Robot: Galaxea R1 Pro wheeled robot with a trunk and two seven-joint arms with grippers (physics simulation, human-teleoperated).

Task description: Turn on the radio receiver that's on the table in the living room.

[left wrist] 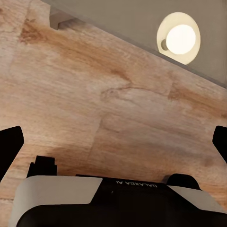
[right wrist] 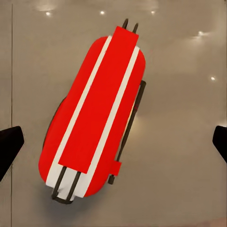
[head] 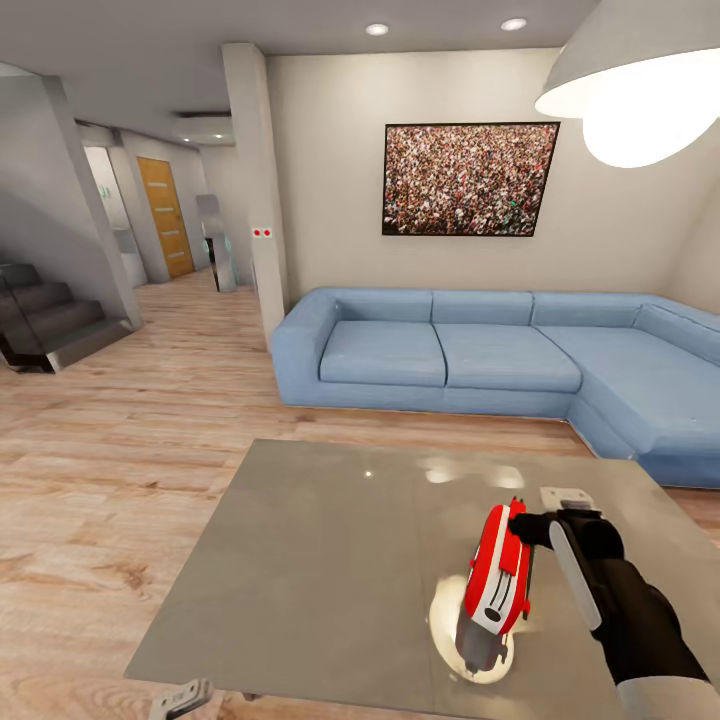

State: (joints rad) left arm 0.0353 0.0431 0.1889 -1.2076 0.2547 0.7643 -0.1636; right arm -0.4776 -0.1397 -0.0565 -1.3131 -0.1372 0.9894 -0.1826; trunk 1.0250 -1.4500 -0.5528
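Here the radio receiver (right wrist: 92, 113) lies between the open right claw's (right wrist: 113, 142) fingers.

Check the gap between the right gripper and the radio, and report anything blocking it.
Nothing visible blocks it. In the right wrist view the radio receiver lies on the bare grey table between the spread fingertips of the right gripper, with no other object around it. The head view shows that gripper right beside the radio.

Black right arm (head: 640, 620) with a white stripe (white-and-black wrist housing (left wrist: 113, 201) marked GALAXEA).
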